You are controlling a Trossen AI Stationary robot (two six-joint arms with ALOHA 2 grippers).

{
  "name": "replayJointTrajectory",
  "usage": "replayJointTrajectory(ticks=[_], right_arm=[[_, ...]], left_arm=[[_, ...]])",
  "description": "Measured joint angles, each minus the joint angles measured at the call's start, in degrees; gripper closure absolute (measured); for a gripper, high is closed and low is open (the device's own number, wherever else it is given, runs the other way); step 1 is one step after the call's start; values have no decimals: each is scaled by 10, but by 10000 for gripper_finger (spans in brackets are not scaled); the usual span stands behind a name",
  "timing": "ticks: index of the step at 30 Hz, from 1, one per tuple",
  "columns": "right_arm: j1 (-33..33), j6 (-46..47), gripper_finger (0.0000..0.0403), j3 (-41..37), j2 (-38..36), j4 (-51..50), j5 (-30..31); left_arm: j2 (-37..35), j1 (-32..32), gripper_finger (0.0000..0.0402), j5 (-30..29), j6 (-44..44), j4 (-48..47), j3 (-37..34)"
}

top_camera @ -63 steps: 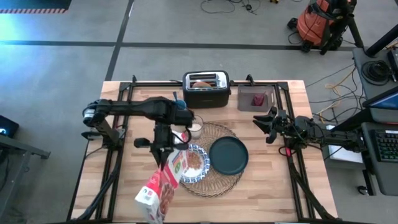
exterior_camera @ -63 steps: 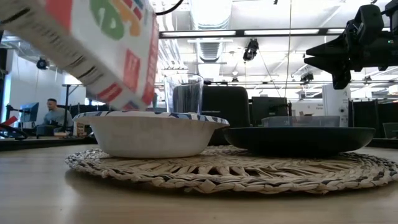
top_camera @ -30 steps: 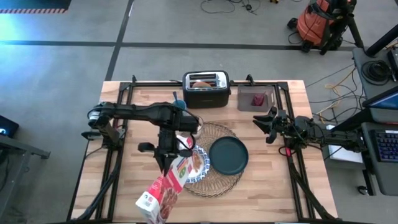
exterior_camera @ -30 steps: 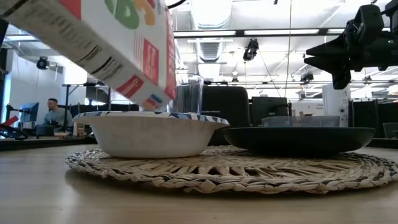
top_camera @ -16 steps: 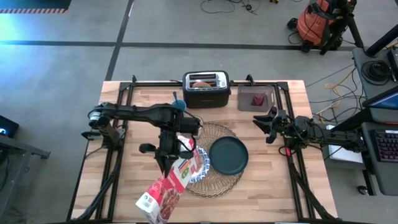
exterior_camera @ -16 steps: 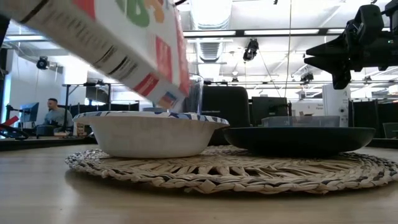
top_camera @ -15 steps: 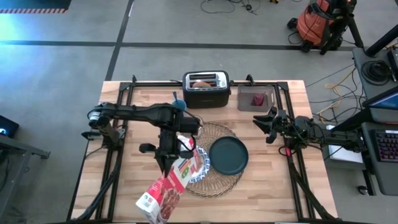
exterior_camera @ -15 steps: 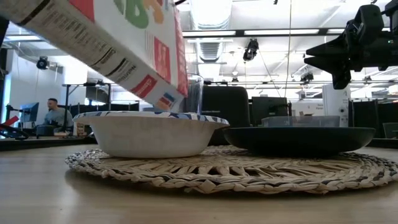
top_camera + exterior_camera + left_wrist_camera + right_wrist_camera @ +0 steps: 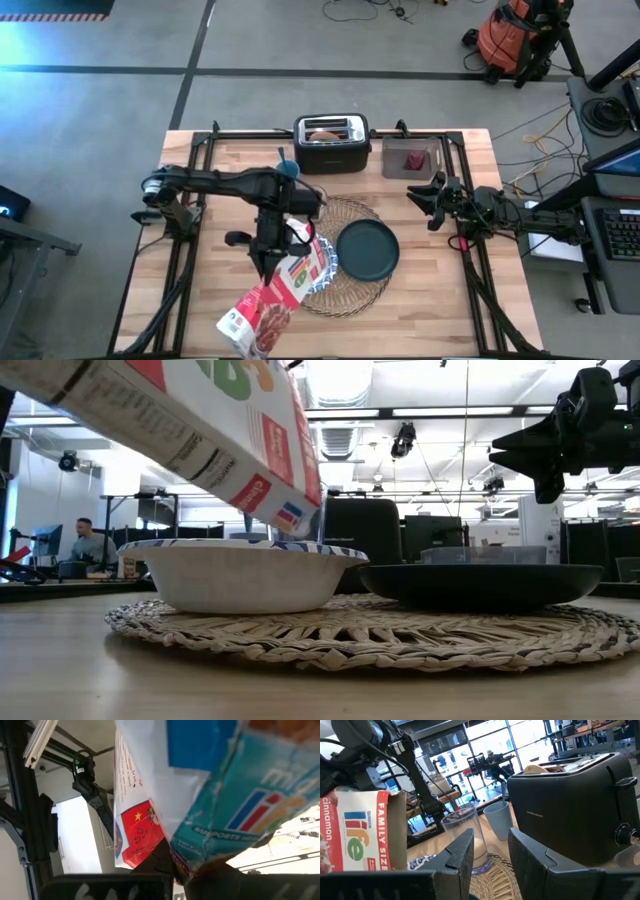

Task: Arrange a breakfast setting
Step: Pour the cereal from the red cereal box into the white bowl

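My left gripper [image 9: 268, 252] is shut on a tilted red-and-white cereal box [image 9: 266, 302], held above the blue-and-white bowl [image 9: 240, 575]. The box's lower corner [image 9: 300, 510] hangs just over the bowl's rim. The bowl and the dark teal plate [image 9: 367, 250] rest on the round woven placemat [image 9: 350, 635]. Behind them stands the glass [image 9: 465, 837] with a little milk in it. My right gripper [image 9: 422, 202] waits open at the table's right side, raised, with nothing between its fingers. My left gripper pinches the cereal box between its two fingers at an edge [image 9: 175, 855] near the end that hangs over the bowl. The fingers point toward the table's near edge, slanting only a little down. The box is lifted clear and tipped, its other end [image 9: 235, 325] high toward the near edge.
A black-and-silver toaster [image 9: 332, 140] stands at the far edge, with a small blue cup [image 9: 496, 820] to its left. To its right a clear tray [image 9: 410, 158] holds a small dark-red item [image 9: 414, 160]. Black frame rails run along both sides of the table.
My left gripper has rolled a little and tipped the cereal box further. The box's lower corner has swung toward the table's right, farther over the bowl. The gripper stays shut on the box.
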Motion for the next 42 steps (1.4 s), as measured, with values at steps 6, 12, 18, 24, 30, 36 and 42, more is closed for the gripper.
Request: replayJointTrajectory(ticks=[6, 12, 18, 24, 30, 36, 42], right_arm=[[0, 0, 291, 0, 0, 0, 0], [0, 0, 291, 0, 0, 0, 0], [0, 0, 291, 0, 0, 0, 0], [0, 0, 291, 0, 0, 1, 0], [0, 0, 291, 0, 0, 1, 0], [0, 0, 291, 0, 0, 0, 0], [0, 0, 291, 0, 0, 0, 0]], left_arm=[[-11, -4, 402, -1, 19, -24, 0], [-15, -3, 402, -16, -7, -18, -8], [-22, -7, 402, -14, -20, 10, -29], [-26, -7, 402, -13, -17, -29, -34], [-30, -7, 402, -8, -14, -30, -38], [-30, -7, 402, -21, 18, -24, -39], [-31, -15, 402, -54, 58, -27, -33]])
